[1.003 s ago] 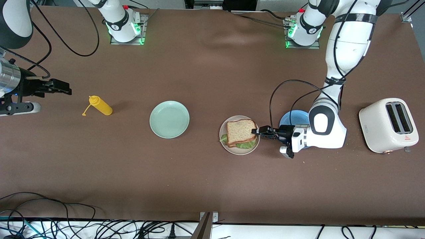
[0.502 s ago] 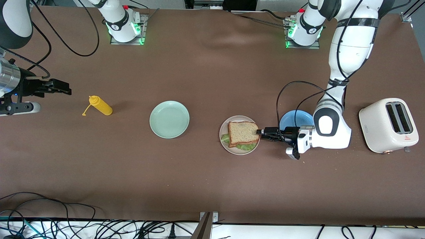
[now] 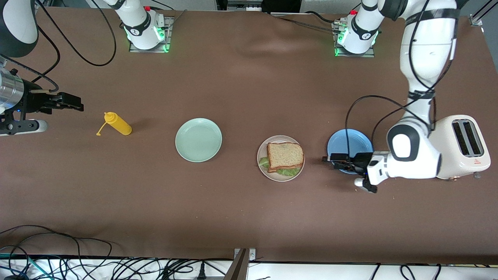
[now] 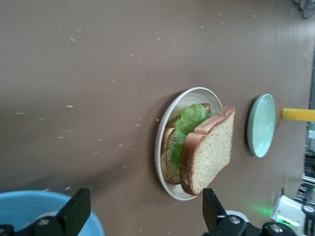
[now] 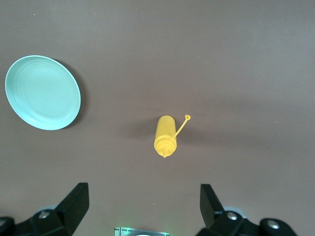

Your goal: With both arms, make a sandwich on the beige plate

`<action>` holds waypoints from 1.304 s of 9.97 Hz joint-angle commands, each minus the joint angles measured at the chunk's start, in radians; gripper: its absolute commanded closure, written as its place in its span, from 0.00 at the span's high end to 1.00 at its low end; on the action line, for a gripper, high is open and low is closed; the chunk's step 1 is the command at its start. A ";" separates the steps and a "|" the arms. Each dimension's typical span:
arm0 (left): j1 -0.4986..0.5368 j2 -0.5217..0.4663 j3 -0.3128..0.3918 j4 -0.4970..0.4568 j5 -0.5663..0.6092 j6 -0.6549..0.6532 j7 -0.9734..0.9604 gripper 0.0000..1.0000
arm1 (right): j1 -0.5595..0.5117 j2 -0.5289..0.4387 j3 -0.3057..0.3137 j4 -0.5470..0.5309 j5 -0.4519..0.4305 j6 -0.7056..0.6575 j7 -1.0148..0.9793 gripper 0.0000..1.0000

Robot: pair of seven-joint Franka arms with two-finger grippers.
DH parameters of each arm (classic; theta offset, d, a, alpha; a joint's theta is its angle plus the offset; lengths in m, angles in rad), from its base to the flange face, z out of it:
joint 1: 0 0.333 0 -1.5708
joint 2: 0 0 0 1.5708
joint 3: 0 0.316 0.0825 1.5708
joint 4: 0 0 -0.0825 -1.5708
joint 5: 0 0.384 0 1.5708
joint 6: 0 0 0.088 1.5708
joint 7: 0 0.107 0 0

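The sandwich lies on the beige plate: brown bread on top, green lettuce showing at its edge, a second slice under it. The left wrist view shows the sandwich and the beige plate's rim a short way off. My left gripper is open and empty, away from the beige plate, low over the blue plate's edge. Its fingers stand wide. My right gripper waits open and empty at the right arm's end of the table, above the yellow bottle.
A mint-green plate sits beside the beige plate toward the right arm's end, with a yellow squeeze bottle lying past it. A white toaster stands at the left arm's end, close to the left arm's wrist.
My left gripper has opened, let go of the top bread slice and drawn back from the beige plate to over the blue plate. The slice now rests flat on the lettuce. The right arm has not moved.
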 commanded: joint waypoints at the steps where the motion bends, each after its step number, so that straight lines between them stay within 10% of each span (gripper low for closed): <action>1: 0.000 -0.089 0.044 -0.011 0.178 -0.013 -0.162 1.00 | -0.011 -0.030 0.016 -0.028 -0.017 0.004 0.005 1.00; 7: 0.001 -0.257 0.091 -0.011 0.768 -0.039 -0.437 1.00 | -0.011 -0.032 0.016 -0.030 -0.017 0.004 0.004 1.00; 13: 0.035 -0.344 0.131 0.026 0.852 -0.091 -0.448 1.00 | -0.011 -0.032 0.016 -0.031 -0.017 0.002 0.004 1.00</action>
